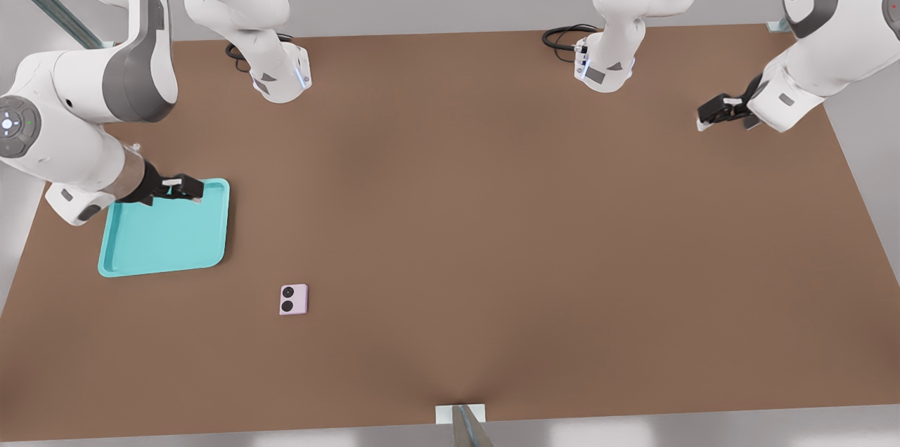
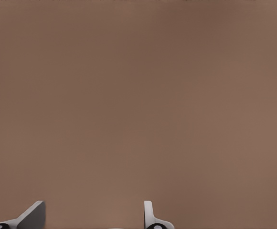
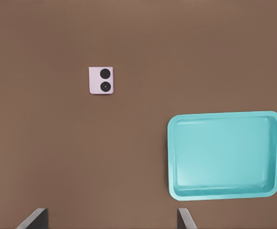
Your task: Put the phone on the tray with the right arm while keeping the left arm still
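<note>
Gripper: the right arm's gripper (image 1: 188,188) hangs over the far edge of the tray (image 1: 169,240), on the front view's left; in the right wrist view its two fingers (image 3: 33,218) stand well apart with nothing between them; it carries nothing

Phone: the phone (image 1: 294,299) lies flat on the brown table (image 1: 527,222), lenses up, apart from the tray and not touching it; it is not yet on the tray

Bearing: from the gripper the phone lies toward the near edge of the table and toward the front view's right, past the tray's near right corner; this is the relation the reach turns on

Axis: the phone is close to square, so its long axis is hard to call; the two lenses run in a line along its side nearer the tray

Nearer arm: the right arm (image 1: 70,117) is by far the nearer; the other gripper sits well apart at the front view's far right

Tray: the tray shows bare inside in the right wrist view (image 3: 224,155)

In the way: bare table lies between gripper and phone; the tray rim is the one raised edge on the likely path back
</note>
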